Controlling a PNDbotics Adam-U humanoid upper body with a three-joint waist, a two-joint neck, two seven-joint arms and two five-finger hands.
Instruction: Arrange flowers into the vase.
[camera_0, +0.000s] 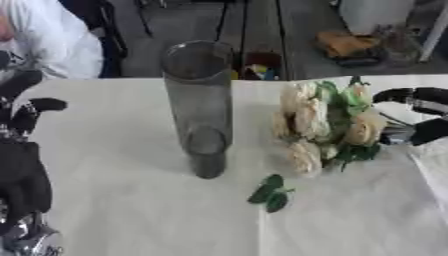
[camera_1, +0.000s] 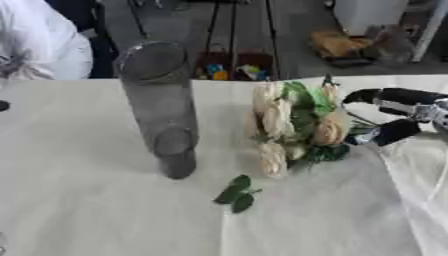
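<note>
Your left hand (camera_0: 22, 170) idles at the lower left, fingers relaxed. Loose green leaves (camera_0: 269, 193) lie on the counter (camera_0: 131, 215) before the upright glass vase (camera_0: 199, 107). Right hand (camera_1: 398, 117) fingers spread open by the stems of the cream rose bouquet (camera_0: 322, 125), right of the vase.

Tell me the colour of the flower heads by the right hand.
Cream to pale peach flower heads with green leaves, clearest in the left eye view.

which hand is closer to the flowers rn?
Right. The right hand is at the bunch of flowers, its fingers spread open toward the stem side. The left hand is at the table's left edge, left of the vase.
</note>
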